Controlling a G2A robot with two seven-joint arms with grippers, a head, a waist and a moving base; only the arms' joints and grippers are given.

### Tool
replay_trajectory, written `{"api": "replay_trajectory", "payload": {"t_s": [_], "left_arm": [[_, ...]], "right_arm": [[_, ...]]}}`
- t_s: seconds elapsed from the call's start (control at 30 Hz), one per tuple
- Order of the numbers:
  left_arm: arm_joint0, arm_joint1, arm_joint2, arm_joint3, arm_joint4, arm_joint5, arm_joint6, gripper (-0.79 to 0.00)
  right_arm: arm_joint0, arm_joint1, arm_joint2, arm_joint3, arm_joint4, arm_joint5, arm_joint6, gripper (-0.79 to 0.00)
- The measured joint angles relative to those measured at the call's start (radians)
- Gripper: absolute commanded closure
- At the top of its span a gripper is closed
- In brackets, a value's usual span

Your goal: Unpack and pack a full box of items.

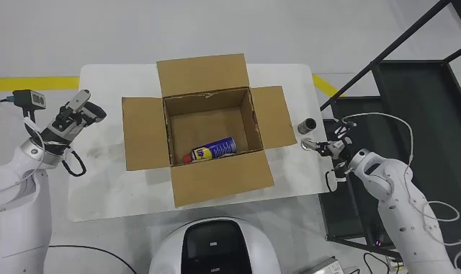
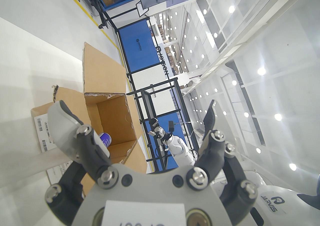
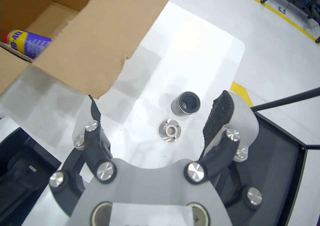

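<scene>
Box (image 1: pixel 204 76) is standing open mid-table, flaps folded out, giving both arms free access. Beside it the right gripper (image 3: pixel 158 97) is hanging spread wide and empty over a small flanged fitting (image 3: pixel 170 130), a cylindrical bushing (image 3: pixel 185 102) lying just beyond on the table (image 1: pixel 108 195), probably unpacked items being kept clear. Inside, a spray can (image 1: pixel 212 151) is lying on the box bottom. The left gripper (image 1: pixel 92 104) is hovering, fingers apart and empty, at the opposite table edge.

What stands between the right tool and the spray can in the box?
The wall and spread flap of the box on that side stand between the right tool and the spray can, which lies on the box floor. Nothing covers the opening from above.
</scene>
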Motion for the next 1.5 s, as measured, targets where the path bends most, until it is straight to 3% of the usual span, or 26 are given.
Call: {"api": "replay_trajectory", "payload": {"t_s": [0.27, 0.37, 0.43, 0.6, 0.87, 1.03, 1.27, 1.47, 1.5], "left_arm": [[0.0, 0.0, 0.0, 0.0, 0.0, 0.0, 0.0, -0.785], [0.0, 0.0, 0.0, 0.0, 0.0, 0.0, 0.0, -0.785], [0.0, 0.0, 0.0, 0.0, 0.0, 0.0, 0.0, -0.785], [0.0, 0.0, 0.0, 0.0, 0.0, 0.0, 0.0, -0.785], [0.0, 0.0, 0.0, 0.0, 0.0, 0.0, 0.0, -0.785], [0.0, 0.0, 0.0, 0.0, 0.0, 0.0, 0.0, -0.785], [0.0, 0.0, 0.0, 0.0, 0.0, 0.0, 0.0, -0.785], [0.0, 0.0, 0.0, 0.0, 0.0, 0.0, 0.0, -0.785], [0.0, 0.0, 0.0, 0.0, 0.0, 0.0, 0.0, -0.785]], "right_arm": [[0.097, -0.011, -0.113, 0.188, -0.109, -0.003, -0.029, -0.785], [0.154, -0.019, -0.154, 0.275, -0.101, 0.002, -0.044, -0.64], [0.191, -0.024, -0.173, 0.331, -0.08, -0.003, -0.042, -0.6], [0.266, -0.034, -0.215, 0.436, -0.087, 0.002, -0.043, -0.588], [0.344, -0.051, -0.274, 0.566, -0.098, 0.038, -0.068, -0.44], [0.378, -0.059, -0.301, 0.626, -0.107, 0.042, -0.084, -0.391], [0.407, -0.068, -0.322, 0.676, -0.104, 0.061, -0.098, -0.36], [0.427, -0.074, -0.344, 0.701, -0.119, 0.078, -0.1, -0.252], [0.43, -0.075, -0.348, 0.705, -0.12, 0.08, -0.099, -0.203]]}}
